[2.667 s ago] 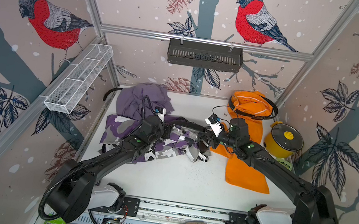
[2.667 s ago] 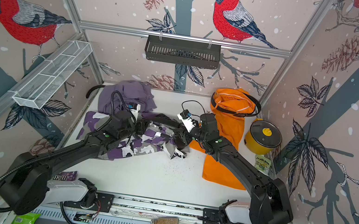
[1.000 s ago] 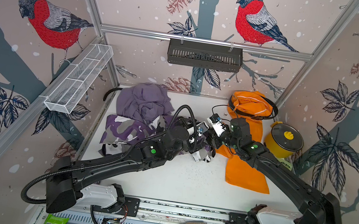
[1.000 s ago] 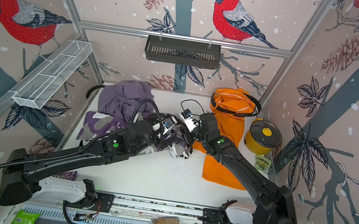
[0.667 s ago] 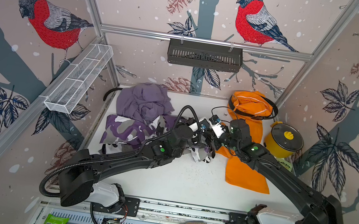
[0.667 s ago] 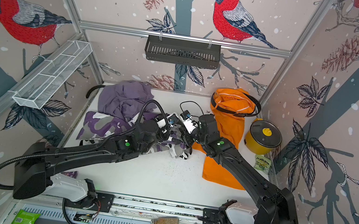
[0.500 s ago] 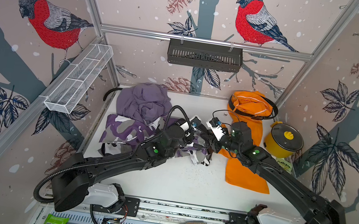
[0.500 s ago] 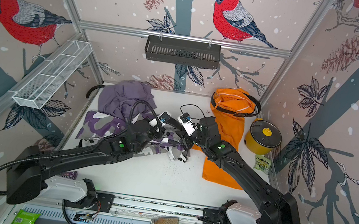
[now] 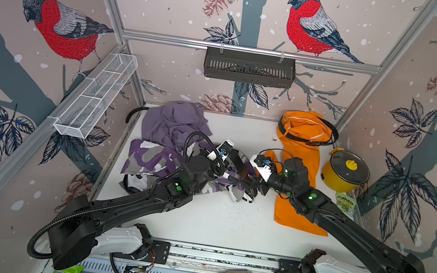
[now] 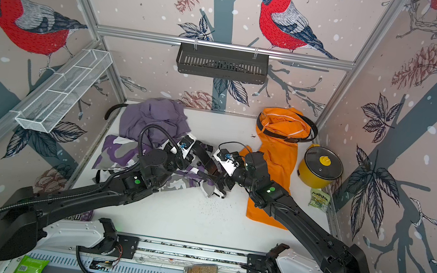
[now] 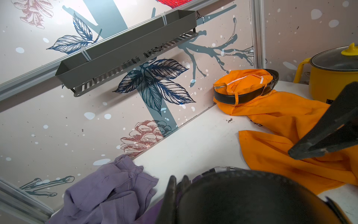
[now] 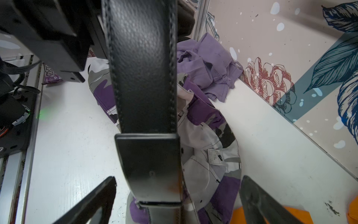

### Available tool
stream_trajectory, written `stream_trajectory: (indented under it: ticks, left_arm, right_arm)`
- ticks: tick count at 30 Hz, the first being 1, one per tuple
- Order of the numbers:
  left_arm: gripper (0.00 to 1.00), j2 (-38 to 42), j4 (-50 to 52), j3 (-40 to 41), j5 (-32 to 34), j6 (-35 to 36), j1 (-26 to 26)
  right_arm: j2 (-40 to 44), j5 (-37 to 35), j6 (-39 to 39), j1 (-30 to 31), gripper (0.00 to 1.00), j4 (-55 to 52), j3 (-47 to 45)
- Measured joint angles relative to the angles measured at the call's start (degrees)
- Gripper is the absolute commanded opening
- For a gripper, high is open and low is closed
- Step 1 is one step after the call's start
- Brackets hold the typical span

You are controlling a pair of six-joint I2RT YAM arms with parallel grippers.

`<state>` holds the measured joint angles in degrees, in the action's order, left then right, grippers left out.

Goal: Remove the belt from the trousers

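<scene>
Right wrist view only: the belt (image 12: 143, 77) is hanging close to the lens, and its flat black buckle (image 12: 149, 164) is sitting between the right gripper's (image 12: 178, 177) 2 fingers (image 12: 93, 197), apart from both.
Left wrist view only: a 2nd black belt (image 11: 242, 96) is ringing the waist of the orange trousers (image 11: 280, 116).
Both top views: the 2 arms are meeting over the camouflage trousers (image 9: 148, 158), mid-surface (image 9: 213, 219).
Left arm: it is reaching forward, with the left gripper (image 9: 238, 165) raised above the cloth.
Right arm: it is stretching inward, tip low by the waistband.
Left jaws: closed tight, pinching the belt strap.
Right jaws: spread wide, gripping nothing.
Belt look: a black grained strap with stitched edges, running down into the camouflage waistband.
Other pairs: the lilac trousers (image 9: 171, 124) are lying crumpled at the back.
</scene>
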<state>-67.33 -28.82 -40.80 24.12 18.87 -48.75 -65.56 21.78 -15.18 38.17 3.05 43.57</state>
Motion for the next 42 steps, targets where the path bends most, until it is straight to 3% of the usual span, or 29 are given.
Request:
stream_trajectory:
  ticks: [11,22,26,30,42]
  left_arm:
    - [0.00,-1.22,1.75,-1.68,0.24,-2.14,0.00]
    - [0.00,-1.88,2.51,-2.12,1.51,-2.58,0.02]
    - [0.00,-1.88,2.51,-2.14,1.66,-2.64,0.35]
    - [0.00,-1.86,2.54,-2.14,1.88,-3.15,0.66]
    - [0.00,-1.88,4.74,-2.12,1.51,-5.75,3.06]
  right_arm:
    - [-4.20,-6.40,2.16,5.44,0.99,10.34,-0.44]
    - [-5.88,-9.20,6.40,7.56,0.68,15.02,-1.70]
    - [-5.88,-9.57,7.50,7.56,0.46,15.34,-1.70]
    - [-5.88,-9.33,7.48,7.65,0.44,15.43,-1.77]
    - [-5.86,-9.35,7.54,7.50,0.05,16.31,-2.03]
